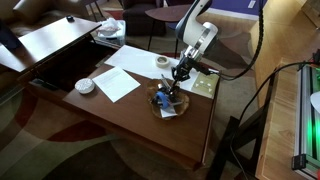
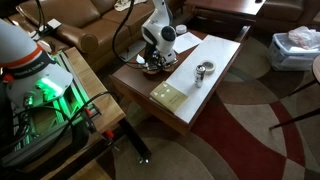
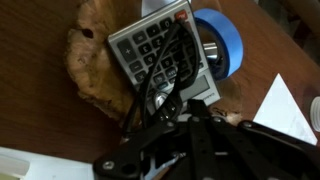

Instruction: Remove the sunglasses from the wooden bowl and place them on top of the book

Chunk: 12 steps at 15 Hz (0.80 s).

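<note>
The brown wooden bowl point(image 3: 88, 62) holds a grey calculator point(image 3: 160, 48), a blue tape roll point(image 3: 226, 45) and the dark sunglasses point(image 3: 160, 92), whose thin arms lie across the calculator. My gripper point(image 3: 182, 112) is right over the bowl, and its black fingers are closed with nothing between them. In both exterior views the gripper point(image 1: 178, 74) point(image 2: 152, 62) is low above the bowl point(image 1: 160, 108). The pale yellow-green book point(image 1: 203, 85) point(image 2: 168, 96) lies flat on the table right beside the bowl.
White sheets of paper point(image 1: 120, 80) lie mid-table, with a corner in the wrist view point(image 3: 288, 105). A white round dish point(image 1: 85, 86) sits at one table edge. A small pale tape ring point(image 1: 163, 62) point(image 2: 204, 69) lies behind the bowl. Sofas and chairs surround the table.
</note>
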Tool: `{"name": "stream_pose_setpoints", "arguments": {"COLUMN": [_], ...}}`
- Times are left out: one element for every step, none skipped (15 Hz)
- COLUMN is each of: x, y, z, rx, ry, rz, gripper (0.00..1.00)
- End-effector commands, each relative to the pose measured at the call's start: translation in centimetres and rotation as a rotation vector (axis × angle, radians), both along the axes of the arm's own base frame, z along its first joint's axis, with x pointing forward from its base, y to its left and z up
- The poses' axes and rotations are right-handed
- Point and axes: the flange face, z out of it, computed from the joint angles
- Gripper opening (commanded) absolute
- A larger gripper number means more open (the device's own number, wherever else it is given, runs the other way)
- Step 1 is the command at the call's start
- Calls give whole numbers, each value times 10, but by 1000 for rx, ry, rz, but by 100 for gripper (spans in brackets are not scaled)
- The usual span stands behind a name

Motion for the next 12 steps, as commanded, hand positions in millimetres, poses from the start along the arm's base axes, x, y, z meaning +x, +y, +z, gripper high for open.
{"name": "stream_pose_setpoints", "arguments": {"x": [-29, -32, -35, -37, -38, -37, -36, -30, -27, -26, -22, -17], "y": [-9, -5, -3, 1, 6, 9, 14, 19, 22, 22, 20, 19], "z": [36, 40, 37, 34, 26, 21, 17, 15, 14, 13, 13, 14], "rx": [10, 15, 27, 28, 20, 12, 9, -12, -12, -28, -40, -46], "ry": [-95, -100, -65, -17, 40, 65, 85, 81, 97, 105, 108, 107], "rz": [-30, -20, -9, -12, -18, -28, -12, -17, -5, -36, -65, -93], "gripper": [0, 0, 26, 28, 33, 40, 49, 56, 64, 71, 80, 86]}}
